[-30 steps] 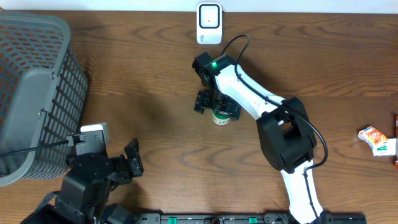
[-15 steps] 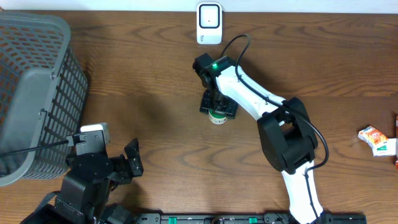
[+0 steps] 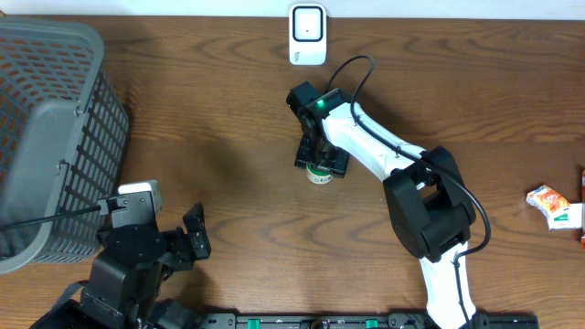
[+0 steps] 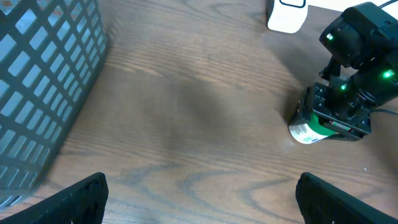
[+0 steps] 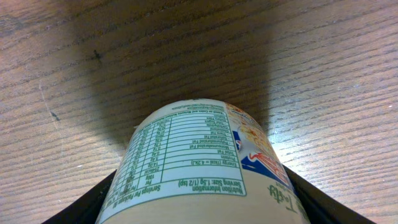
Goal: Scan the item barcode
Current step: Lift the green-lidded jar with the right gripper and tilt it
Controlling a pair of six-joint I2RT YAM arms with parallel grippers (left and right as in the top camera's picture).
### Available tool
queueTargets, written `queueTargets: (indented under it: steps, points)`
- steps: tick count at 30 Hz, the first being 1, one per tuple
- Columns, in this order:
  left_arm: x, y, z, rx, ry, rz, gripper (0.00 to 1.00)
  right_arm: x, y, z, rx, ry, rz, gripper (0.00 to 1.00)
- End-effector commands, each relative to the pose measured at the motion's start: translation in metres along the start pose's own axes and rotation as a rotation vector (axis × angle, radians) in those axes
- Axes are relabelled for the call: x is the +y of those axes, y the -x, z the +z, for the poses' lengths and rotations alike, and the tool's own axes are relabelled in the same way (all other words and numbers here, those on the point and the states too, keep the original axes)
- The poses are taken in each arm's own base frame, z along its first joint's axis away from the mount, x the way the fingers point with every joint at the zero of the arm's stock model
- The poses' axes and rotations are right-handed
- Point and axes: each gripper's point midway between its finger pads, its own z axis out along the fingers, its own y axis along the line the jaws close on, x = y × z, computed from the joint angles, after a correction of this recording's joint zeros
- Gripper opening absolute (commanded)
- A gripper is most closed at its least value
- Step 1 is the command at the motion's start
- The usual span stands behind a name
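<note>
The item point(image 3: 319, 175) is a small cream container with a green-printed nutrition label and a green band. It sits mid-table, a little in front of the white barcode scanner point(image 3: 307, 35). My right gripper point(image 3: 320, 157) comes down from above and is shut on it. In the right wrist view the container point(image 5: 199, 155) fills the space between the two dark fingers point(image 5: 93, 202), touching both. From the left wrist view it point(image 4: 306, 130) shows under the right gripper's black jaws. My left gripper point(image 4: 201, 199) stands open near the table's front left, with nothing between its fingers.
A grey mesh basket point(image 3: 50, 137) occupies the left side of the table. Colourful snack packets point(image 3: 553, 206) lie at the far right edge. The scanner point(image 4: 287, 14) stands at the back edge, with bare wood between it and the item.
My right gripper's jaws have closed from wide open onto the container and shifted slightly. The left arm has not moved.
</note>
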Motion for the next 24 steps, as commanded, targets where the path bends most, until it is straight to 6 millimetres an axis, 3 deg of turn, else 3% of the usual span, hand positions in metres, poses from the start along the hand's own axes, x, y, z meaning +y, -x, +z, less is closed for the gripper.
queueTargets:
  steps: [1,10,17,24]
  points:
    - [0.003,-0.001,0.003,0.004,0.024,-0.003,0.97,-0.006,-0.017,0.019,0.072,-0.031,0.009,0.56]
    - [0.003,-0.001,0.003,0.004,0.024,-0.003,0.97,-0.006,-0.015,0.013,0.075,-0.028,-0.01,0.51]
    - [0.003,-0.001,0.003,0.004,0.024,-0.003,0.97,-0.003,-0.007,-0.01,0.072,-0.02,-0.029,0.46]
    - [0.003,-0.001,0.003,0.004,0.024,-0.003,0.97,0.0,-0.005,-0.032,0.072,-0.018,-0.082,0.46]
